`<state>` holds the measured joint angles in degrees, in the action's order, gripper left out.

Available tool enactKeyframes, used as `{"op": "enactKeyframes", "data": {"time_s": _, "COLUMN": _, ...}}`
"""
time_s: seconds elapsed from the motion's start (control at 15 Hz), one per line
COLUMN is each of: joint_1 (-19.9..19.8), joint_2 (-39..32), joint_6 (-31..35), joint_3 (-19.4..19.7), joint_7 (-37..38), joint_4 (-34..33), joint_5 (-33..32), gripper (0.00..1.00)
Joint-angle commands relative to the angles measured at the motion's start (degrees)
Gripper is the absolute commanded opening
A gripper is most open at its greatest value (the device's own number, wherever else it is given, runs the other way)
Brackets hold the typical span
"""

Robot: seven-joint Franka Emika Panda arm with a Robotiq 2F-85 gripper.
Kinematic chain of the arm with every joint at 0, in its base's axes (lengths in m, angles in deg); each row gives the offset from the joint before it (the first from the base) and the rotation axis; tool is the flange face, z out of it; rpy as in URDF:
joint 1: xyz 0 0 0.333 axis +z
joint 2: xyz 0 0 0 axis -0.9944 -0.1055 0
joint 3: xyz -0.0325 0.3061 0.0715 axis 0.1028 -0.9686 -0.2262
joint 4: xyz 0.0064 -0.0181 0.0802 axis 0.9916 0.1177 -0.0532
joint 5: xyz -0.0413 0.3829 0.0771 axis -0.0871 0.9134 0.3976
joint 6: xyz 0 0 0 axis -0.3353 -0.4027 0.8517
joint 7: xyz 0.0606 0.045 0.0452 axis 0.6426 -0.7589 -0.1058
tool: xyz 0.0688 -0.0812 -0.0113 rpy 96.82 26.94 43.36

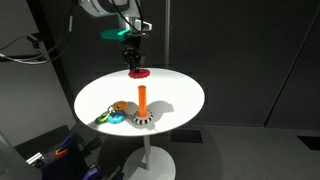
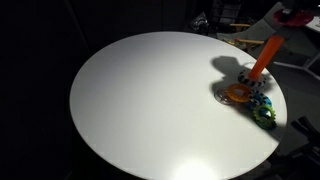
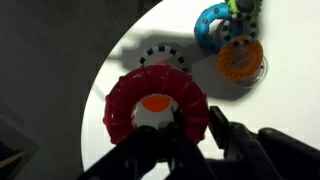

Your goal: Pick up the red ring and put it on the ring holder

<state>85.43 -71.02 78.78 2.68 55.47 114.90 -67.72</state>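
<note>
My gripper (image 3: 196, 126) is shut on the rim of the red ring (image 3: 150, 98), with one finger inside the hole and one outside. In the wrist view the orange top of the ring holder (image 3: 155, 102) shows through the ring's hole, and its checkered base peeks out beyond the ring. In an exterior view the gripper (image 1: 133, 57) holds the red ring (image 1: 137, 71) in the air a little above the ring holder (image 1: 141, 101). The red ring (image 2: 296, 15) also shows at the top right edge of an exterior view, above the slanting ring holder (image 2: 261, 60).
The round white table (image 1: 175, 95) stands on a single leg in a dark room. A yellow-orange ring (image 3: 240, 60), a blue ring (image 3: 211, 27) and a green ring (image 3: 246, 5) lie beside the holder's base. Cables and equipment sit on the floor.
</note>
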Motion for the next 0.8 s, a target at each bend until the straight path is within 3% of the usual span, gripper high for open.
{"op": "enactKeyframes", "data": {"time_s": 0.0, "joint_1": -0.44, "joint_2": 2.57, "joint_6": 5.04, "joint_3": 0.22, "joint_7": -1.24, "joint_4": 4.35, "joint_5": -0.19, "gripper": 0.09}}
{"op": "enactKeyframes", "data": {"time_s": 0.73, "joint_1": -0.71, "joint_2": -1.34, "joint_6": 10.51, "joint_3": 0.94, "joint_7": -1.82, "joint_4": 5.40, "joint_5": 0.78, "gripper": 0.09}}
